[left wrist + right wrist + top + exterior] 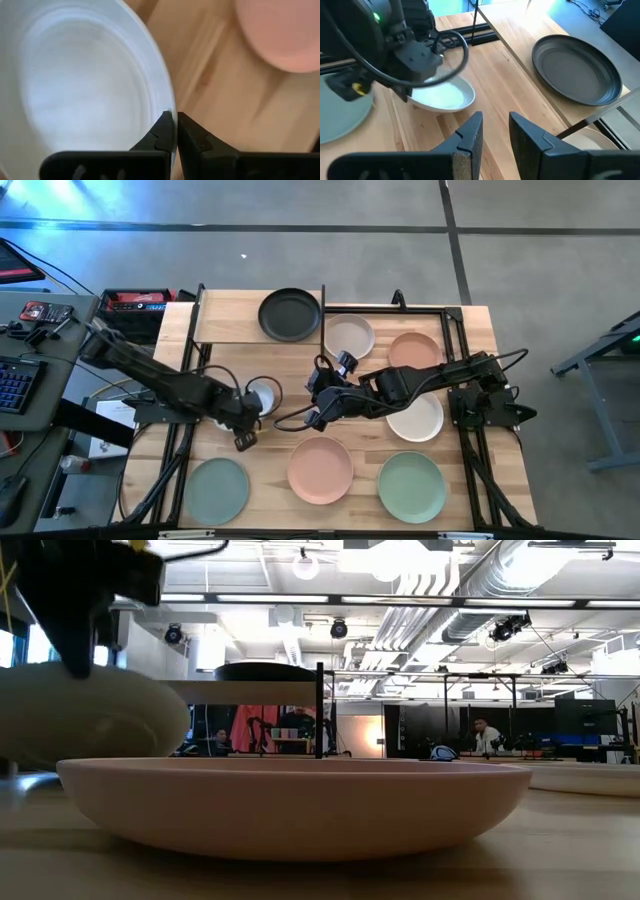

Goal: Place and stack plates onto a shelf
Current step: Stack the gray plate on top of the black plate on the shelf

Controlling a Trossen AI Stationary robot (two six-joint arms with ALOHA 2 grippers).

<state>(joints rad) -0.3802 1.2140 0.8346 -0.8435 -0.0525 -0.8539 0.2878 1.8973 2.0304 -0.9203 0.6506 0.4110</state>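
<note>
My left gripper (247, 418) is shut on the rim of a white plate (264, 394) at the table's middle left; the plate also shows in the left wrist view (85, 85) and the right wrist view (442, 96). My right gripper (496, 131) is open and empty at the table's middle (322, 398), a little to the right of that plate. A black plate (290, 314) lies flat on the pale wood shelf (228, 316) at the far edge. Pink (320, 469), sage green (411, 485) and pale grey-green (216, 490) plates lie flat along the near edge. My left gripper pinches the white plate's rim (169, 107) between its two fingers, one on the inner side and one on the outer side. The fingers come from the table's left, slanting down. The plate is tilted, its held side raised; I cannot tell whether its low side touches the table.
A beige-grey plate (348, 335), a terracotta plate (414, 352) and a second white plate (416, 420) lie at the right, partly under my right arm. Black metal frame rails (455, 330) run around the table. A bare part of the shelf board lies left of the black plate.
</note>
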